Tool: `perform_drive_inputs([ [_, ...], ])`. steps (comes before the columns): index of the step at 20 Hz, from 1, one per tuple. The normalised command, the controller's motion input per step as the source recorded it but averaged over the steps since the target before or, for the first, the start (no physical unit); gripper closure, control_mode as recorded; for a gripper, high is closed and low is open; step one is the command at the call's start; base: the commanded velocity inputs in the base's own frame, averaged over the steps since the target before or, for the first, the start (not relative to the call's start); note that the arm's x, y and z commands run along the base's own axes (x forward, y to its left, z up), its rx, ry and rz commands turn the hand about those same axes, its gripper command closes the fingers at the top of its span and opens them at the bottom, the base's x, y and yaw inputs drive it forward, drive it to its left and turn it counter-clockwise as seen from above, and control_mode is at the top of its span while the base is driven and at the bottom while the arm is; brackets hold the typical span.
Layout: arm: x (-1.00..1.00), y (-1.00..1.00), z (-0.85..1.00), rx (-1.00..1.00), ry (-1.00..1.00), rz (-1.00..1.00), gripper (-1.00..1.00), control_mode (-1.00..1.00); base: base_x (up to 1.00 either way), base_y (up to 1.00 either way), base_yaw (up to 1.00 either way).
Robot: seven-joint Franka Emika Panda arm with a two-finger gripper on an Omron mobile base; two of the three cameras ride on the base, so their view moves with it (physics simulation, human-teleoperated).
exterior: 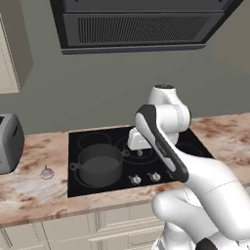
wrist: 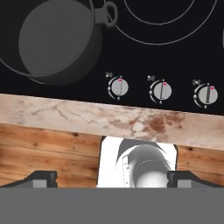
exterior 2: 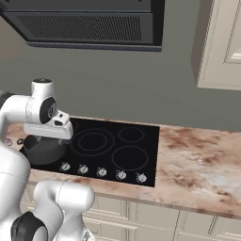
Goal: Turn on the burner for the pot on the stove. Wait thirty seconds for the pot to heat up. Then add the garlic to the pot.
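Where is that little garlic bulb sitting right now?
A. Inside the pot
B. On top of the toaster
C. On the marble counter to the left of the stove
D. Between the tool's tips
C: the garlic lies on the counter left of the stove, apart from the pot, which looks empty.

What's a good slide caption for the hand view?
Open gripper hovers above the stove front edge, facing three silver knobs, with the empty pot at upper left.
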Motion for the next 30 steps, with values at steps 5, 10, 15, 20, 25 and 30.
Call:
perform_drive_inputs([
  [5, 0.07, 0.00, -0.18, 0.00, -0.01, 0.00, -1.00, -1.00, 0.00, 0.00, 0.00],
  [10, 0.19, 0.00, -0.19, 0.03, -0.09, 0.00, -1.00, -1.00, 0.00, 0.00, 0.00],
  [15, 0.22, 0.00, -0.23, 0.00, -0.07, 0.00, -1.00, -1.00, 0.00, 0.00, 0.00],
  [20, 0.29, 0.00, -0.21, 0.00, 0.00, 0.00, -1.00, -1.00, 0.00, 0.00, 0.00],
  [25, 0.29, 0.00, -0.22, 0.00, 0.00, 0.00, -1.00, -1.00, 0.00, 0.00, 0.00],
  [30, 0.14, 0.00, -0.42, -0.03, 0.01, 0.01, -1.00, -1.00, 0.00, 0.00, 0.00],
])
